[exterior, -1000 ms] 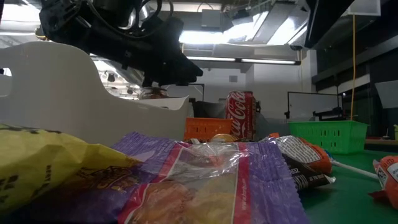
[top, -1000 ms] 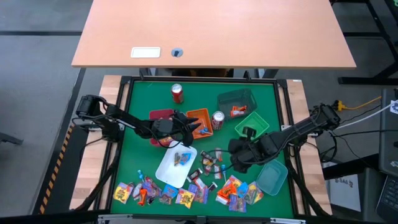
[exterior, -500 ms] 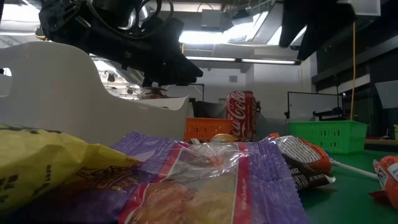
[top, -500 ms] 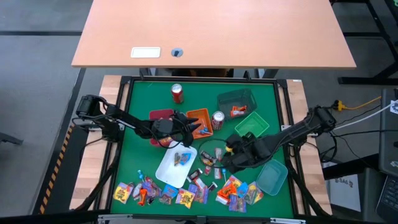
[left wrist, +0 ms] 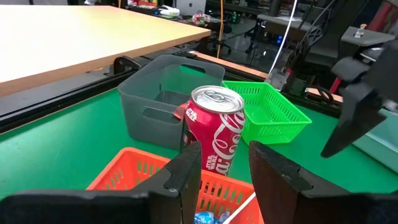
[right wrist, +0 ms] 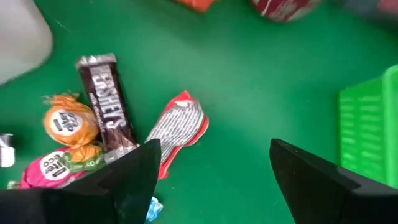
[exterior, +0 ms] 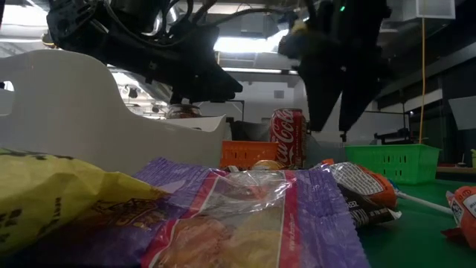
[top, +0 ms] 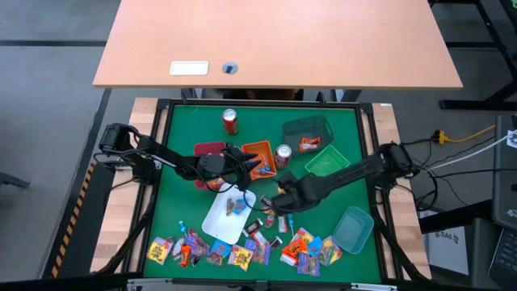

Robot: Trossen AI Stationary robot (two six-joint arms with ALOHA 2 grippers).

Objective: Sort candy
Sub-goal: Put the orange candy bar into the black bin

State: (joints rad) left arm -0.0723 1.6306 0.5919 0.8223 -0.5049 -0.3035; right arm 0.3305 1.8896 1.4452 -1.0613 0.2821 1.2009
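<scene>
Your green-matted bench (top: 182, 174) sits before a bare wooden desk (top: 275, 40). Wrapped candy (top: 242, 250) lies mostly along the near edge; trays & soda cans behind. Right pincer (right wrist: 211, 180) hangs wide open, empty, over a dark Hershey's bar (right wrist: 106, 102) & red-silver wrapper (right wrist: 180, 127). Left pincer (left wrist: 224, 165): slightly open, empty, above the orange mesh tray (left wrist: 137, 177), facing a red soda can (left wrist: 214, 127).

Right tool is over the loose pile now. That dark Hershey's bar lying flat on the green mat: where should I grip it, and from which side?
Take the dark rectangular Hershey's bar across its narrow width near mid-length, coming straight down from above. It lies flat and long on the green mat, and the open right tool hovers nearby. Mind the round orange wrapped sweet touching one long edge; favour the end away from it.
</scene>
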